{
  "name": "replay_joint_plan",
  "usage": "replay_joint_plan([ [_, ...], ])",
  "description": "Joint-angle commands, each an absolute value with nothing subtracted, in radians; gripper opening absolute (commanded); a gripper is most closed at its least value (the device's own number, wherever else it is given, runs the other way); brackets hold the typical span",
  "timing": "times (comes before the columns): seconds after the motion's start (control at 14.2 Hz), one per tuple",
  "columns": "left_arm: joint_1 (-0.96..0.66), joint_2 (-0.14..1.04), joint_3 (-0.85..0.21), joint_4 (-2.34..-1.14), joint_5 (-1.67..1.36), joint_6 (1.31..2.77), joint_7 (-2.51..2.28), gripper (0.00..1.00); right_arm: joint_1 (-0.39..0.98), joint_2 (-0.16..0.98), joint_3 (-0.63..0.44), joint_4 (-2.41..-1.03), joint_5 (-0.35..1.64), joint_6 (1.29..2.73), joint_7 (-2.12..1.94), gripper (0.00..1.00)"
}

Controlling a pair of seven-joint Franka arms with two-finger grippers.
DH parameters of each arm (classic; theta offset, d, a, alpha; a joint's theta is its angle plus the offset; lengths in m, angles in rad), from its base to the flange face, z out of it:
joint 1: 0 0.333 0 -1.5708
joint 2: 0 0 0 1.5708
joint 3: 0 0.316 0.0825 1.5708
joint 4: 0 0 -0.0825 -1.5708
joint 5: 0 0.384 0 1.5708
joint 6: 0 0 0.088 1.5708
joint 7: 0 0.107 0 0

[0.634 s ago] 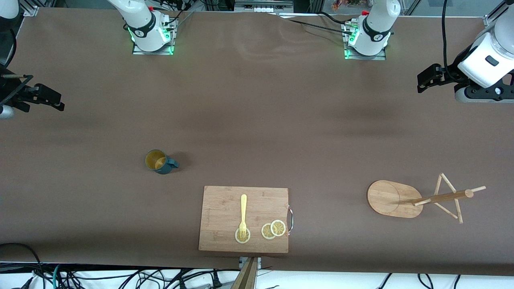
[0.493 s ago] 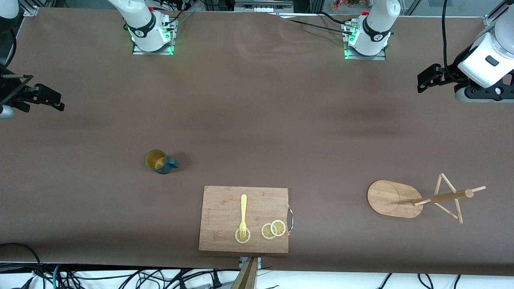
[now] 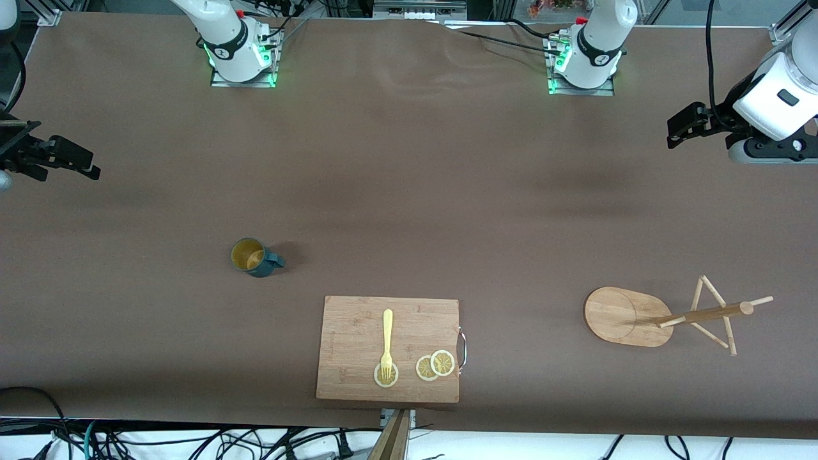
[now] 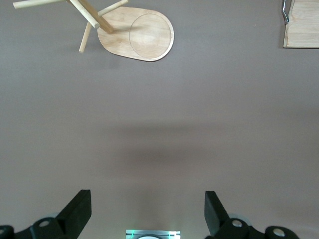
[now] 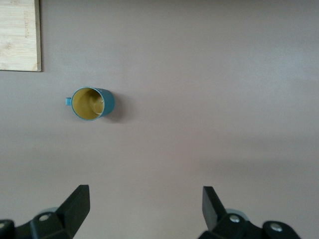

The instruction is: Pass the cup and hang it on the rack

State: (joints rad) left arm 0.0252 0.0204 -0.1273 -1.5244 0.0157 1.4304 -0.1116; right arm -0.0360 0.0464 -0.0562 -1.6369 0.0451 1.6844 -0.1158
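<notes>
The teal cup (image 3: 255, 257) with a yellow inside stands upright on the table toward the right arm's end, its handle pointing toward the cutting board's side. It also shows in the right wrist view as the cup (image 5: 92, 103). The bamboo rack (image 3: 671, 316) stands on its oval base toward the left arm's end, and the left wrist view shows the rack (image 4: 124, 30) too. My right gripper (image 3: 73, 163) hangs open over bare table at its end, far from the cup, its fingertips apart (image 5: 144, 209). My left gripper (image 3: 684, 124) is open over bare table (image 4: 148, 209), well away from the rack.
A rectangular bamboo cutting board (image 3: 358, 319) lies near the front edge between cup and rack. On it rest a yellow fork (image 3: 386, 342) and lemon slices (image 3: 436, 365). Cables (image 3: 192, 441) run along the front edge.
Both grippers have stayed essentially in place at their own ends of the table. The cup and the rack have not moved.
</notes>
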Motion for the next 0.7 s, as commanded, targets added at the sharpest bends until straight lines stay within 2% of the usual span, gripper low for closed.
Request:
replay_joint_plan([
  [0.0,0.034,0.023,-0.126,-1.505,0.009,1.413,-0.103,1.0,-0.044,0.035,-0.051,-1.649,0.064,1.695,-0.115,1.0],
  [0.63,0.054,0.025,-0.124,-1.505,0.008,1.417,-0.092,1.0,-0.043,0.032,-0.049,-1.649,0.064,1.69,-0.115,1.0],
])
